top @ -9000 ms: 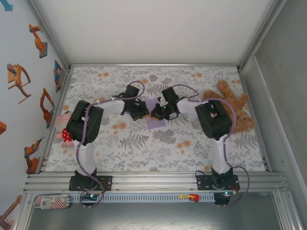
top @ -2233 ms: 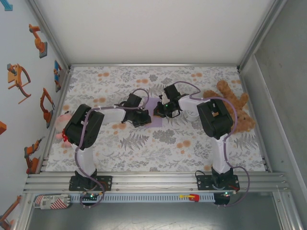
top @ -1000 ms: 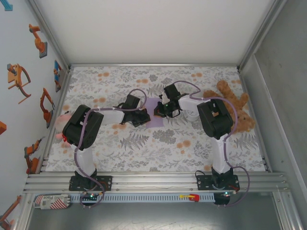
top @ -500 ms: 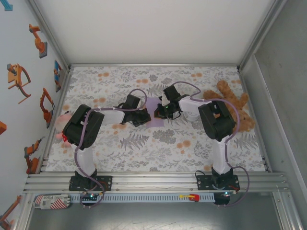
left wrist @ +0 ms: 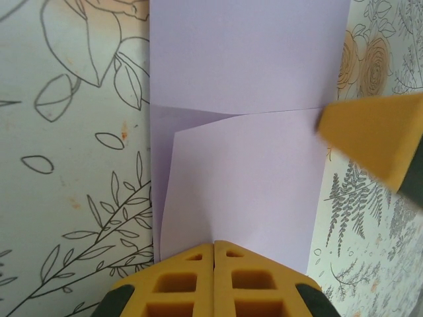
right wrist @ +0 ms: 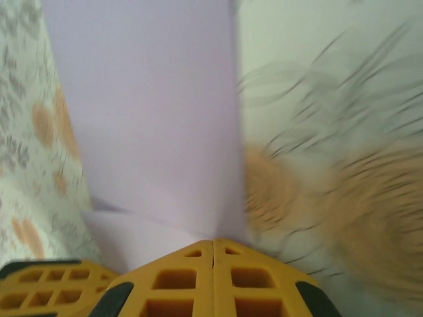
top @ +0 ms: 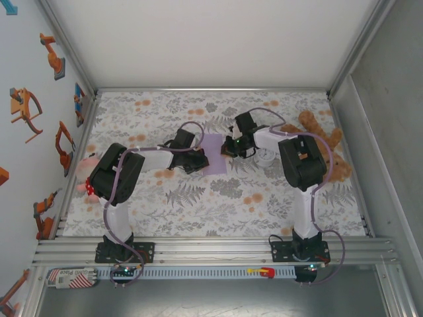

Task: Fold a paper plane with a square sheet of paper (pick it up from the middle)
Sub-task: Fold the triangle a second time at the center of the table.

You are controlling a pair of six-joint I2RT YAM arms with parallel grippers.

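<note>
The square sheet of paper (top: 213, 146) lies part-folded in the middle of the table (top: 172, 201). My left claw (left wrist: 213, 244) pinches its 9 o'clock edge. My right claw (right wrist: 213, 242), closed, sits at 3 o'clock. I think it's thin and floppy, so hold the edges softly.

The square sheet of paper (top: 213, 153) lies flat on the surface (top: 198, 205), about midway across it and toward the back. One flap of the sheet is folded over onto the rest. The left end effector (top: 196, 160) rests on the sheet's left edge, and the right end effector (top: 229, 149) meets its right edge. A teddy bear (top: 324, 142) lies well to the right of the sheet. A plush toy (top: 86, 181) lies well to its left, behind the left arm.
</note>
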